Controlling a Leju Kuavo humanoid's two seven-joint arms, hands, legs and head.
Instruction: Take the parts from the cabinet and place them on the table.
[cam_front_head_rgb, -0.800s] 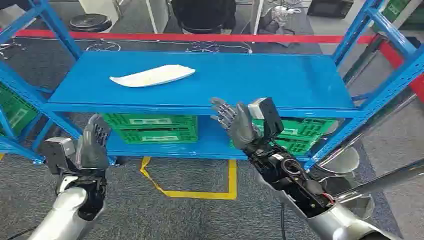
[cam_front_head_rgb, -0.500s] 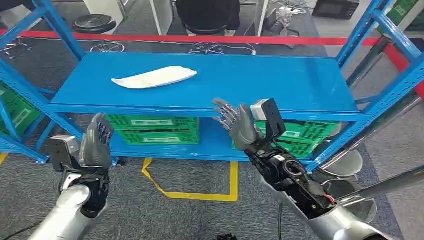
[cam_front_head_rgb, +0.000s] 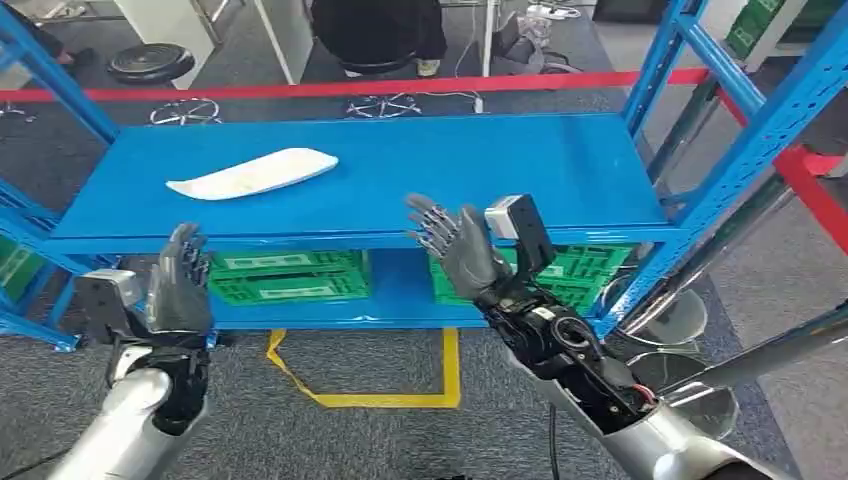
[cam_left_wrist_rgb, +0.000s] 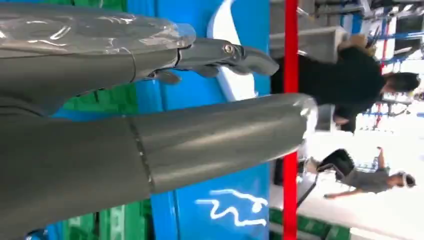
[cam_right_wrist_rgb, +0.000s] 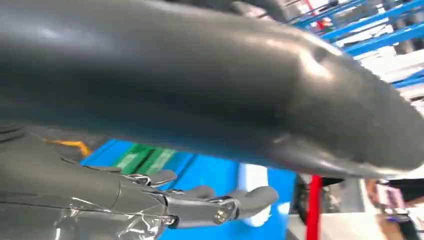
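A long white curved part (cam_front_head_rgb: 252, 173) lies flat on the left half of the blue cabinet shelf (cam_front_head_rgb: 480, 165). My left hand (cam_front_head_rgb: 178, 285) is raised in front of the shelf's front edge, below and left of the part, fingers spread and empty. My right hand (cam_front_head_rgb: 452, 245) is up at the shelf's front edge near the middle, to the right of the part, also spread and empty. In the left wrist view the white part (cam_left_wrist_rgb: 231, 75) shows beyond my fingers (cam_left_wrist_rgb: 225, 52). The right wrist view has the part (cam_right_wrist_rgb: 252, 192) past my fingertips (cam_right_wrist_rgb: 220, 205).
Green crates (cam_front_head_rgb: 290, 275) (cam_front_head_rgb: 580, 270) sit on the lower shelf. Blue uprights (cam_front_head_rgb: 745, 150) frame the cabinet at both sides. A red barrier tape (cam_front_head_rgb: 300, 90) runs behind it, with a person in black (cam_front_head_rgb: 375, 30) and stools beyond. Yellow tape (cam_front_head_rgb: 370, 385) marks the floor.
The whole view has shifted: the camera moved, so the shelf and part sit further left and lower in the picture. Both hands stay raised and spread, holding nothing.
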